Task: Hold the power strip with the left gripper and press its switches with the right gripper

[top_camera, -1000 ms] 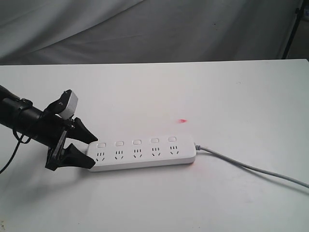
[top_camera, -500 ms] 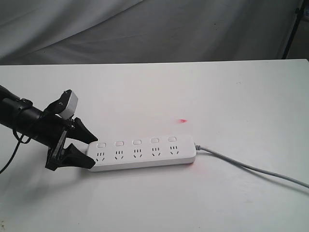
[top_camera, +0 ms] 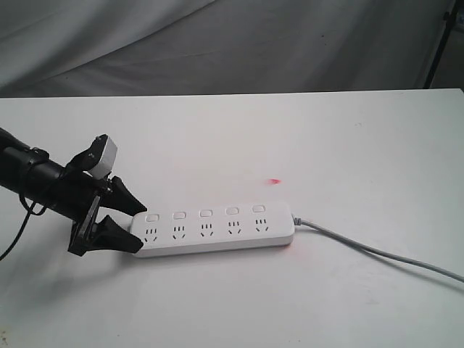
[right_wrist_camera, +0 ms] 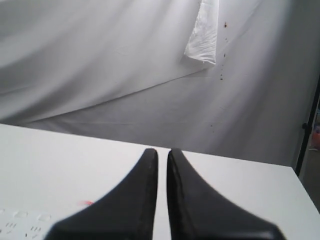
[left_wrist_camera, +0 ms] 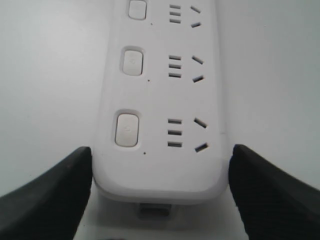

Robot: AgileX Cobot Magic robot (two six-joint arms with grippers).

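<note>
The white power strip (top_camera: 214, 230) lies flat on the white table (top_camera: 290, 138), its cord (top_camera: 377, 251) trailing off to the right. A row of small white switches (top_camera: 205, 213) runs above the sockets. My left gripper (top_camera: 139, 228) straddles the strip's left end, one black wedge finger against each long side. In the left wrist view the power strip (left_wrist_camera: 160, 100) fills the space between the fingers (left_wrist_camera: 55, 190), with the nearest switch (left_wrist_camera: 126, 129) just ahead. My right gripper (right_wrist_camera: 162, 152) is out of the exterior view; it hangs above the table, shut and empty, the power strip (right_wrist_camera: 20, 222) low beside it.
A small red light spot (top_camera: 274, 180) shows on the table behind the strip. Grey cloth (top_camera: 217, 43) hangs behind the table's far edge. A black stand leg (top_camera: 438, 43) is at the back right.
</note>
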